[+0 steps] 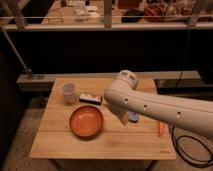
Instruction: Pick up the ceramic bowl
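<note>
The ceramic bowl (86,121) is orange and shallow. It sits upright on the wooden table (60,145), left of centre near the front. My white arm reaches in from the right and bends down over the table's middle. My gripper (123,119) hangs at its lower end, just right of the bowl's rim and apart from it. The arm hides most of the gripper.
A translucent white cup (69,92) stands at the back left. A small dark and white packet (90,98) lies behind the bowl. A blue object (134,117) peeks out beside the gripper. An orange stick-like item (160,128) lies at the right. A black cable (187,150) trails on the floor.
</note>
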Robot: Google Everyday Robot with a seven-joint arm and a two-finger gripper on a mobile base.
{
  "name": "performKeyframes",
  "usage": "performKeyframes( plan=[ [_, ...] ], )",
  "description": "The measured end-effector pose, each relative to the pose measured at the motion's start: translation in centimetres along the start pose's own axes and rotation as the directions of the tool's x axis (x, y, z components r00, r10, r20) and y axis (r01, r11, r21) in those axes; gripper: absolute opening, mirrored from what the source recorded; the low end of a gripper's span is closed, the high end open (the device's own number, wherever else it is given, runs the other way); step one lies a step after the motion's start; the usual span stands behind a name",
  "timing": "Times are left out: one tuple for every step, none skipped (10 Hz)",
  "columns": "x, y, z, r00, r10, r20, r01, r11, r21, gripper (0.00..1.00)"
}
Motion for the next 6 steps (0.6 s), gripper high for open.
performKeyframes(
  plan=[
    [-0.1,-0.1,0.2,1.000,-0.018,0.000,0.018,1.000,0.003,0.80],
    [-0.3,-0.2,0.5,0.999,-0.037,0.000,0.037,0.999,0.006,0.80],
    [-0.5,-0.5,0.7,0.998,-0.059,0.000,0.059,0.998,0.010,0.80],
    [-0.7,-0.7,0.9,0.997,-0.074,0.000,0.074,0.997,0.013,0.80],
    [-0.8,-0.8,1.1,0.996,-0.088,0.000,0.088,0.996,0.016,0.80],
    [-0.9,-0.9,1.4,0.994,-0.105,-0.001,0.105,0.994,0.021,0.80]
  ],
)
